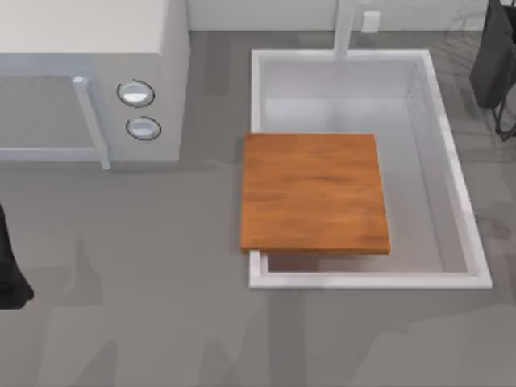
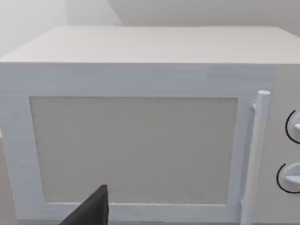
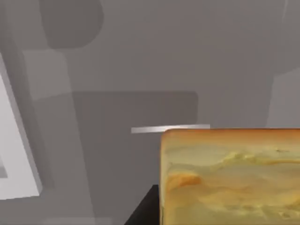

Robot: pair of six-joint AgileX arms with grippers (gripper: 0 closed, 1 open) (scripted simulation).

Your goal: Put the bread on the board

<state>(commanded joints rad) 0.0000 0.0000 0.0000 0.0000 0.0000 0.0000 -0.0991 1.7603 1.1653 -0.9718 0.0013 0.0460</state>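
Observation:
The bread (image 3: pixel 229 178) looms close in the right wrist view, golden and mottled, held above grey ground that lies far below it. A dark finger (image 3: pixel 143 211) presses against its side, so my right gripper is shut on it. In the top view my right arm (image 1: pixel 494 60) hangs at the far right edge, beyond the sink's back corner. The board (image 1: pixel 313 193), flat orange-brown wood, lies across the left part of the sink with nothing on it. My left arm (image 1: pixel 10 278) is parked at the table's left edge.
A white sink basin (image 1: pixel 455 173) with a faucet (image 1: pixel 345 28) takes up the right half of the table. A white microwave (image 1: pixel 89 72) with a handle and two knobs stands at the back left, its shut door (image 2: pixel 136 150) facing the left wrist camera.

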